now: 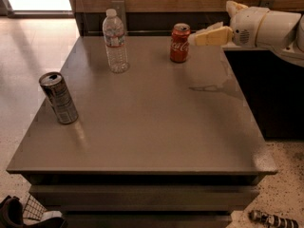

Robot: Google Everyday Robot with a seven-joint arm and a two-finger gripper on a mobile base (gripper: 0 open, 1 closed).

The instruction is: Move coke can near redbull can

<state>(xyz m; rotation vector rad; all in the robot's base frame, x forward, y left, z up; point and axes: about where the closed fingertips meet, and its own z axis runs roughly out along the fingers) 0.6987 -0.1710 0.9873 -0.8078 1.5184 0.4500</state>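
Coke can (180, 43): upright on the far part of the grey worktop (156, 122), right of centre, red with white script and a silver top. Nothing touches it.

Claw (197, 36): cream-coloured, just to the right of the coke can at about the height of the can's upper half, pointing left toward it. From this view no gap shows between its tip and the can. Whether the claw is apart or together cannot be told from this view. It holds nothing.

Arm (270, 27): white, rounded casing, reaching in from the right edge above the far right corner of the worktop. A faint shadow lies on the worktop below it.

Redbull can (59, 98): slim, dark grey-blue and silver, upright near the left edge, about midway between far and near. Well apart from the coke can.

Water bottle (115, 42): clear, white cap, label band round its upper half, upright at the far side, left of the coke can and between the two cans in left-right terms.

Floor: pale speckled surface; a dark-and-light striped object (273, 219) lies at the near right corner.
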